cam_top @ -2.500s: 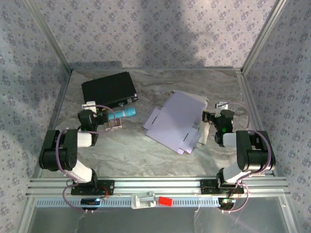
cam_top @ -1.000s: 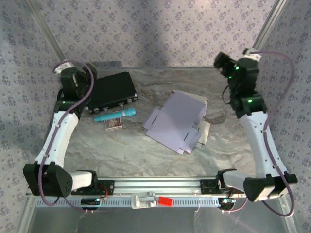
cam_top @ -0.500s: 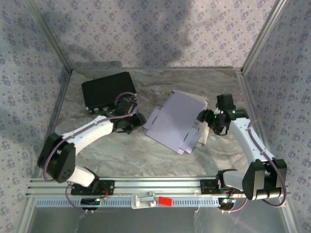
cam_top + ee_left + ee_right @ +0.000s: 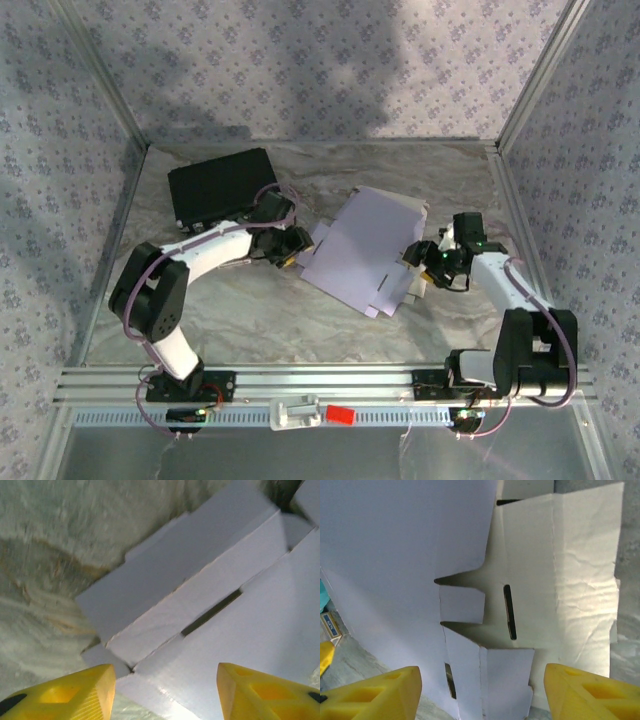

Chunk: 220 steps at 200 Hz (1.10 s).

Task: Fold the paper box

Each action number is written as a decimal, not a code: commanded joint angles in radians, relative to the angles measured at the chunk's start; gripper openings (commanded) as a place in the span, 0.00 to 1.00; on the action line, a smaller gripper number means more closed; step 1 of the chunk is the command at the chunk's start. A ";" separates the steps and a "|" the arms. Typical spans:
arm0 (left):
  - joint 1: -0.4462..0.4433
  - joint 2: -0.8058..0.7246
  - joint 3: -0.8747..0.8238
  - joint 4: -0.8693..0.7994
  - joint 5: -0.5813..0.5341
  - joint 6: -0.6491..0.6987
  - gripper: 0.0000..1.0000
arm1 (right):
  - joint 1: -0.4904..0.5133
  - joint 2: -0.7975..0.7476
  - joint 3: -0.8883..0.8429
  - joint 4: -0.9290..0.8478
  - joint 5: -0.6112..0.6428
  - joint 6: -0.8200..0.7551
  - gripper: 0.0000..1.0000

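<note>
Paper box (image 4: 362,250): flat, creased, slotted lilac card

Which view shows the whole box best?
Top external: the box lies flat and unfolded, most of its outline visible. The left wrist view gives a close-up of one edge's flaps and a slot; the right wrist view gives a close-up of the opposite edge.
</note>
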<state>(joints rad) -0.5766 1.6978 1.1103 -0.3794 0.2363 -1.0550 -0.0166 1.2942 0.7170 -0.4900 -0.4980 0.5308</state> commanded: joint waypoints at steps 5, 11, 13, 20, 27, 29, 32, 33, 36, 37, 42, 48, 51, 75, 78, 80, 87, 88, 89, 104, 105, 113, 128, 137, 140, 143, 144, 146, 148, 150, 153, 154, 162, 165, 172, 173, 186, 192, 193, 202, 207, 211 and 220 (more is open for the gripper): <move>0.031 0.072 0.060 -0.004 0.029 0.054 0.51 | -0.016 0.055 0.015 0.058 -0.054 -0.076 0.66; 0.032 0.084 0.069 -0.004 0.031 0.059 0.50 | -0.019 0.069 0.023 0.068 -0.062 -0.078 0.66; 0.032 0.087 0.072 -0.003 0.029 0.061 0.50 | -0.019 0.072 0.027 0.071 -0.065 -0.078 0.66; 0.032 0.101 0.082 -0.004 0.026 0.065 0.49 | -0.018 0.087 0.035 0.081 -0.069 -0.076 0.65; 0.032 0.113 0.092 -0.004 0.025 0.068 0.49 | -0.019 0.103 0.046 0.090 -0.072 -0.073 0.65; 0.032 0.116 0.095 -0.004 0.024 0.068 0.48 | -0.019 0.107 0.049 0.091 -0.074 -0.072 0.65; 0.032 0.122 0.100 -0.004 0.024 0.070 0.48 | -0.019 0.114 0.053 0.094 -0.077 -0.073 0.64; 0.033 0.124 0.101 -0.004 0.024 0.070 0.48 | -0.019 0.116 0.054 0.094 -0.078 -0.072 0.64; 0.032 0.129 0.105 -0.004 0.024 0.071 0.48 | -0.019 0.121 0.059 0.095 -0.079 -0.072 0.64; 0.032 0.131 0.107 -0.004 0.024 0.071 0.48 | -0.019 0.123 0.060 0.094 -0.079 -0.072 0.64; 0.032 0.138 0.113 -0.005 0.023 0.072 0.47 | -0.019 0.132 0.066 0.095 -0.077 -0.073 0.64; 0.032 0.146 0.121 -0.005 0.021 0.073 0.46 | -0.021 0.141 0.071 0.099 -0.076 -0.072 0.64; 0.032 0.149 0.124 -0.005 0.020 0.075 0.46 | -0.024 0.144 0.070 0.103 -0.076 -0.069 0.64; 0.028 0.174 0.146 -0.012 0.012 0.084 0.46 | -0.049 0.177 0.062 0.164 -0.119 -0.023 0.62; 0.028 0.177 0.148 -0.014 0.012 0.085 0.46 | -0.051 0.180 0.060 0.176 -0.129 -0.016 0.62; 0.027 0.178 0.149 -0.014 0.012 0.086 0.46 | -0.052 0.182 0.058 0.183 -0.134 -0.011 0.62; 0.026 0.183 0.152 -0.015 0.010 0.090 0.46 | -0.055 0.192 0.056 0.205 -0.147 0.005 0.62; 0.026 0.184 0.152 -0.016 0.010 0.090 0.46 | -0.055 0.194 0.057 0.207 -0.147 0.007 0.62; 0.025 0.184 0.152 -0.016 0.010 0.090 0.46 | -0.055 0.195 0.057 0.210 -0.149 0.009 0.62; 0.023 0.192 0.154 -0.020 0.006 0.097 0.46 | -0.058 0.222 0.059 0.251 -0.177 0.044 0.60; 0.022 0.193 0.154 -0.021 0.006 0.098 0.46 | -0.058 0.222 0.059 0.253 -0.178 0.046 0.60; 0.020 0.197 0.154 -0.022 0.006 0.099 0.46 | -0.058 0.234 0.062 0.268 -0.185 0.064 0.60; 0.018 0.207 0.154 -0.029 0.004 0.105 0.45 | -0.059 0.251 0.065 0.297 -0.192 0.090 0.58; 0.018 0.213 0.157 -0.033 0.003 0.108 0.45 | -0.059 0.261 0.063 0.311 -0.193 0.110 0.57; 0.018 0.213 0.157 -0.034 0.001 0.109 0.45 | -0.060 0.264 0.062 0.316 -0.193 0.120 0.57; 0.018 0.215 0.158 -0.035 0.001 0.110 0.45 | -0.061 0.268 0.061 0.323 -0.196 0.124 0.56; 0.018 0.215 0.158 -0.035 0.001 0.110 0.45 | -0.060 0.269 0.061 0.324 -0.197 0.127 0.56; 0.017 0.215 0.158 -0.034 0.001 0.111 0.45 | -0.061 0.271 0.061 0.329 -0.198 0.131 0.56; 0.018 0.218 0.158 -0.036 0.001 0.111 0.45 | -0.061 0.273 0.059 0.333 -0.199 0.136 0.56; 0.018 0.217 0.158 -0.036 0.001 0.112 0.45 | -0.060 0.276 0.058 0.338 -0.200 0.140 0.56; 0.017 0.219 0.160 -0.036 0.002 0.114 0.45 | -0.060 0.278 0.055 0.344 -0.202 0.147 0.55; 0.017 0.219 0.160 -0.035 0.001 0.114 0.45 | -0.060 0.279 0.055 0.346 -0.203 0.150 0.55; 0.015 0.223 0.160 -0.039 0.001 0.118 0.45 | -0.063 0.289 0.049 0.369 -0.211 0.170 0.54; 0.016 0.223 0.161 -0.039 0.001 0.119 0.45 | -0.062 0.294 0.048 0.380 -0.214 0.177 0.53; 0.014 0.228 0.163 -0.042 0.001 0.123 0.44 | -0.062 0.302 0.043 0.400 -0.218 0.196 0.52; 0.014 0.228 0.163 -0.043 0.001 0.124 0.44 | -0.062 0.302 0.043 0.400 -0.218 0.196 0.52; 0.012 0.235 0.164 -0.050 0.000 0.128 0.44 | -0.063 0.314 0.037 0.436 -0.227 0.233 0.49; 0.010 0.237 0.164 -0.052 -0.002 0.130 0.44 | -0.064 0.319 0.037 0.451 -0.229 0.247 0.47; 0.010 0.237 0.164 -0.053 -0.002 0.130 0.44 | -0.063 0.320 0.037 0.454 -0.229 0.251 0.47; 0.008 0.239 0.164 -0.054 -0.003 0.131 0.44 | -0.063 0.326 0.035 0.477 -0.234 0.275 0.44; 0.006 0.240 0.163 -0.055 -0.004 0.133 0.44 | -0.063 0.328 0.035 0.488 -0.236 0.286 0.41; 0.006 0.241 0.164 -0.056 -0.005 0.134 0.44 | -0.063 0.329 0.036 0.493 -0.238 0.294 0.39; 0.004 0.243 0.164 -0.060 -0.009 0.137 0.44 | -0.063 0.326 0.038 0.499 -0.235 0.307 0.34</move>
<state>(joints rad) -0.5587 1.9202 1.2522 -0.3939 0.2390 -0.9432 -0.0746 1.6081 0.7559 -0.0586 -0.6971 0.7540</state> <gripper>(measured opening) 0.442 0.386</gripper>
